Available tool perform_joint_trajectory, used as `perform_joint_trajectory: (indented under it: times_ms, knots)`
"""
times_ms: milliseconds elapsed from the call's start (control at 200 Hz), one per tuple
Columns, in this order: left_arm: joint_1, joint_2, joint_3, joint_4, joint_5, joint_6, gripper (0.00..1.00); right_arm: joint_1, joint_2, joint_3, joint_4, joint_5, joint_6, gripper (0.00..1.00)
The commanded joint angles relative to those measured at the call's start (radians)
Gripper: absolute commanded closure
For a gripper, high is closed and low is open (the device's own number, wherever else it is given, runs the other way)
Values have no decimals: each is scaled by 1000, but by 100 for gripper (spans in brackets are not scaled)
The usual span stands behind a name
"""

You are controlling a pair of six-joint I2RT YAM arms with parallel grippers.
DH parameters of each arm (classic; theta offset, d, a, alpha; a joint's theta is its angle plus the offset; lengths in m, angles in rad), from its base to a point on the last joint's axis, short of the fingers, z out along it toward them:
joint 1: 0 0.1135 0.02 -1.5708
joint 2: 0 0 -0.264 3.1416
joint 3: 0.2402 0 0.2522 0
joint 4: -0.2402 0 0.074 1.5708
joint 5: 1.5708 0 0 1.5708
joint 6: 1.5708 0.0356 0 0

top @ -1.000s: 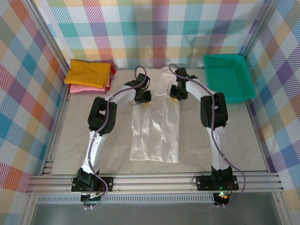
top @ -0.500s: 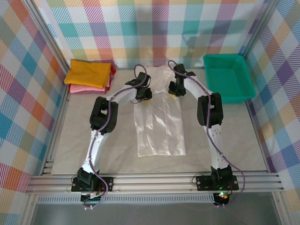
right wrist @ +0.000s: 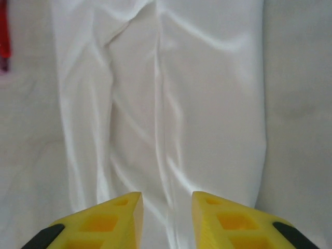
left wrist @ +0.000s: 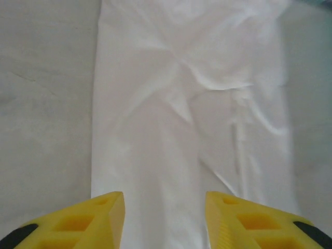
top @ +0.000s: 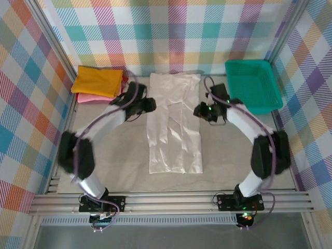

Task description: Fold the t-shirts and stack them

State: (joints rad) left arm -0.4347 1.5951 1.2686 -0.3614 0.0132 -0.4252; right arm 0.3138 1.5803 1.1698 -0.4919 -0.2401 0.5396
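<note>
At the upper left of the top view the folded stack sat against the back wall: the mustard-yellow shirt [top: 98, 80] on top, the pink shirt [top: 89, 97] showing under its near edge and a sliver of the red shirt [top: 125, 78] at its right side. Just right of that stack my left gripper [top: 148, 105] hung beside the left edge of the white t-shirt [top: 174, 124]. In my left wrist view its yellow jaws [left wrist: 165, 205] stood moderately parted with nothing between them. The white t-shirt [left wrist: 187, 104] lay flat beyond the tips, its long straight left edge running up the frame above my left fingertip. The white t-shirt lay as a long narrow panel down the middle of the table [top: 124, 155], creased, reaching from the back wall toward the lower middle of the frame. My right gripper [top: 199, 110] sat at the shirt's right edge. In my right wrist view its jaws [right wrist: 167, 202] were parted a little narrower than the left pair and also gripped nothing. The white t-shirt [right wrist: 171, 93] spread ahead of them, its right edge just right of my right fingertip, and a bit of red cloth [right wrist: 4, 36] showed at the far left. Bare tabletop lay open on both sides of the shirt and below its near hem. The green basket [top: 252, 85] stood at the upper right, apart from the shirt.
</note>
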Motion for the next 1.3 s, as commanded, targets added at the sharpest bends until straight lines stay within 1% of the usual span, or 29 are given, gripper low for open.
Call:
perform_joint_trajectory:
  times_ms: [0, 15, 60, 90, 130, 160, 235, 355, 480, 565, 640, 840, 980, 1100, 1180, 1295]
  knots:
    - [-24, -163, -261, 8, 69, -78, 51, 35, -142, -215, 23, -66, 28, 66]
    - [-29, -186, -291, -3, 71, -83, 50, 41, -167, -238, 11, -59, 27, 65]
    - [-48, -261, -379, -34, 77, -99, 42, 51, -239, -307, -14, -48, 29, 64]
    - [-57, -300, -431, -49, 95, -117, 40, 53, -285, -351, -28, -45, 40, 62]
    - [-70, -339, -487, -62, 121, -145, 40, 52, -336, -401, -37, -52, 53, 61]
    - [-83, -363, -521, -63, 143, -167, 42, 54, -368, -434, -42, -56, 63, 60]
    - [-128, -385, -572, -73, 173, -224, 45, 57, -429, -485, -56, -67, 78, 59]
    - [-227, -375, -592, -112, 169, -281, 46, 57, -443, -524, -68, -62, 71, 55]
    - [-309, -380, -631, -82, 170, -377, 47, 58, -417, -550, -28, -71, 78, 55]
    - [-360, -368, -646, -79, 157, -416, 48, 57, -396, -558, -3, -71, 81, 55]
    - [-390, -345, -642, -96, 140, -423, 48, 57, -386, -562, 16, -79, 81, 55]
    - [-413, -291, -617, -112, 121, -435, 50, 57, -387, -572, 28, -72, 78, 55]
    - [-426, -279, -615, -166, 107, -456, 51, 57, -388, -573, 32, -70, 77, 55]
    - [-427, -306, -642, -116, 98, -462, 53, 56, -374, -574, 48, -67, 74, 54]
    - [-434, -292, -645, -80, 103, -469, 55, 57, -357, -575, 58, -80, 75, 55]
    - [-448, -262, -622, -82, 95, -456, 57, 56, -352, -587, 73, -78, 77, 54]
